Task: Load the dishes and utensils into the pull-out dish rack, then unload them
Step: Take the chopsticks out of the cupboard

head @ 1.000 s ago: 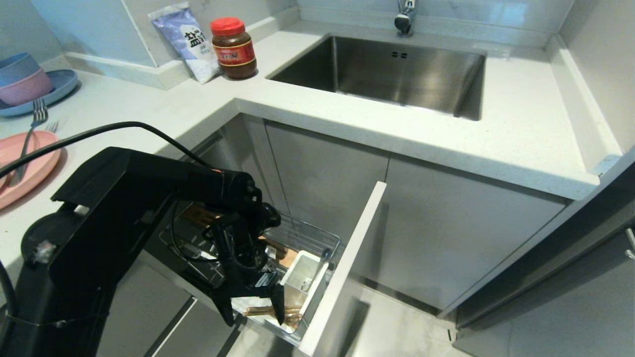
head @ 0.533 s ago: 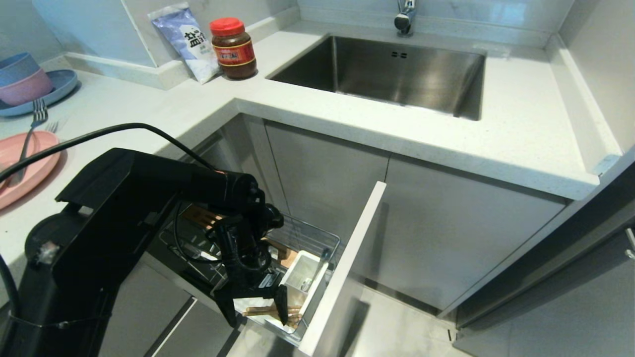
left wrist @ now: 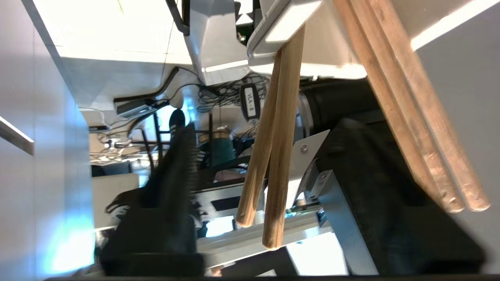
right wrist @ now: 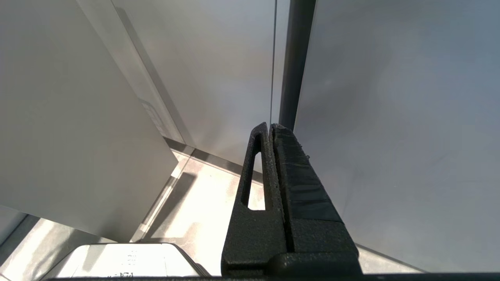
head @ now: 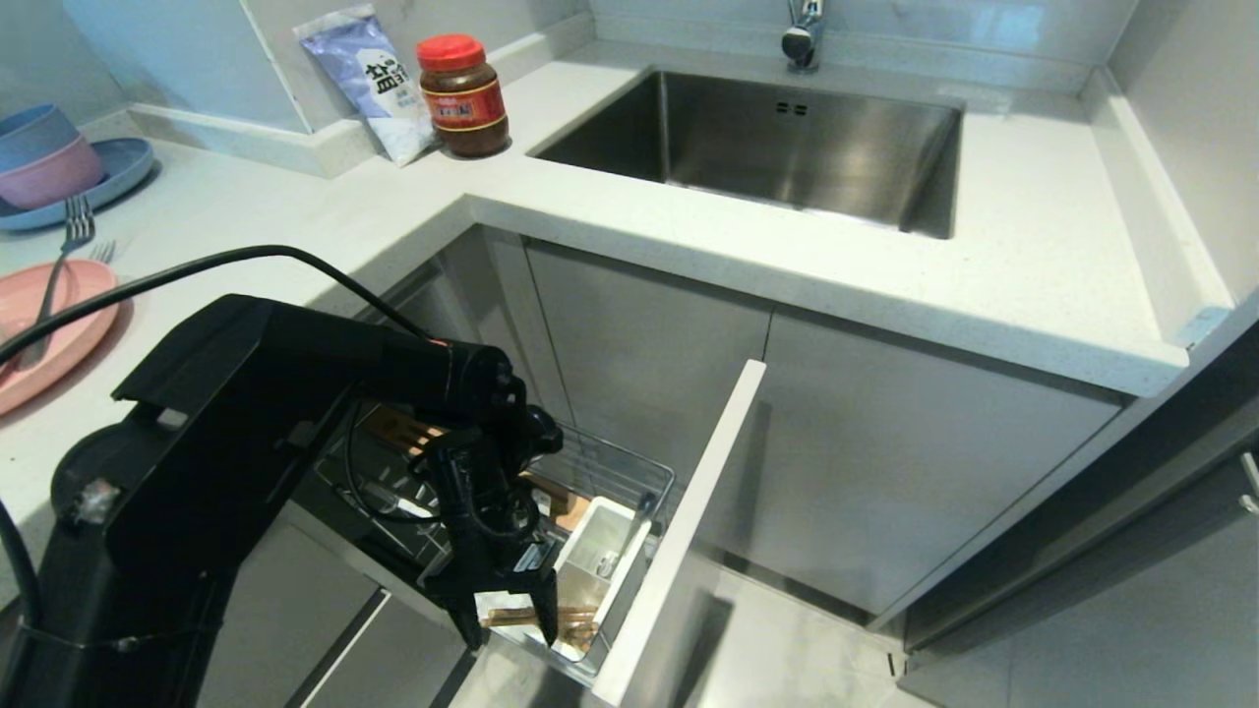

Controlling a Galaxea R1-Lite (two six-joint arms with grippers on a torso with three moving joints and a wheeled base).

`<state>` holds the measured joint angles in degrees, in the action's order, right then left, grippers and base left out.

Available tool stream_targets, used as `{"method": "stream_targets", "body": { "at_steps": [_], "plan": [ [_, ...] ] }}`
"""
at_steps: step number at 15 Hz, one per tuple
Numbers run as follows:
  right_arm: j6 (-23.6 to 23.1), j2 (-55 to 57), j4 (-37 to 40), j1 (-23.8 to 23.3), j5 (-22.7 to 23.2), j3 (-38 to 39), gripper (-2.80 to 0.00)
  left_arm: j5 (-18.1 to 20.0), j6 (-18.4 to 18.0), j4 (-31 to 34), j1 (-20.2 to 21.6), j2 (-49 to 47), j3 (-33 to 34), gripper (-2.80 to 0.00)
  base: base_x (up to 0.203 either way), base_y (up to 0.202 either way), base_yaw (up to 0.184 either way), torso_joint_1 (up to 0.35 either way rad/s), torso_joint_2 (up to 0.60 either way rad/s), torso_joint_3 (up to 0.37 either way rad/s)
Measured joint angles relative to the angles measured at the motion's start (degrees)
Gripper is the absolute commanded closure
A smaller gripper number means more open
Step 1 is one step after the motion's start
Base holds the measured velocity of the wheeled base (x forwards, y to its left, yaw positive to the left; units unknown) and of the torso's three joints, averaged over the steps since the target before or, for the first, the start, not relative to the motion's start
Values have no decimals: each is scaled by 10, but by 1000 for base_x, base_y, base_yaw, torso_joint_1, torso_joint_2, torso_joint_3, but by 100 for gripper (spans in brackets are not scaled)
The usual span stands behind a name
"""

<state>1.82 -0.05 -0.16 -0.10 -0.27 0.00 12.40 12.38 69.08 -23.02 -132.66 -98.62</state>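
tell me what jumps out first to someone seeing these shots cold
The big black left arm fills the lower left of the head view, its left gripper reaching down over the chopsticks in the pull-out dish rack, beside the white utensil caddy. Behind, the steel sink is set in the pale counter, with a red-lidded jar at its left.

White L-shaped countertop point(head: 689, 236), steel sink point(head: 787, 147), grey cabinet doors point(head: 885, 472).

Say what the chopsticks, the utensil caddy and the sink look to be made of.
Chopsticks: light wood or bamboo, matt, with faint lengthwise grain and blunt cut ends.
Utensil caddy: probably plastic, white, smooth, thin walls.
Sink: looks like stainless steel, brushed grey with soft streaked reflections.
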Motion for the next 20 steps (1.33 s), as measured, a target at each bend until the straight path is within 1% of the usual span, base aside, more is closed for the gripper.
{"method": "stream_targets", "body": {
  "at_steps": [3, 12, 15, 20],
  "plan": [
    [0, 0, 0, 0, 0, 0, 0, 0, 27, -26, -3, 0, -1, 0, 0, 0, 0, 0, 0, 0],
    [0, 0, 0, 0, 0, 0, 0, 0, 30, -26, -9, 0, 1, 0, 0, 0, 0, 0, 0, 0],
    [0, 0, 0, 0, 0, 0, 0, -2, 30, -2, -14, 10, 1, 0, 0, 0, 0, 0, 0, 0],
    [0, 0, 0, 0, 0, 0, 0, 0, 29, 44, -29, 63, 3, 0, 0, 0, 0, 0, 0, 0]
  ]
}}
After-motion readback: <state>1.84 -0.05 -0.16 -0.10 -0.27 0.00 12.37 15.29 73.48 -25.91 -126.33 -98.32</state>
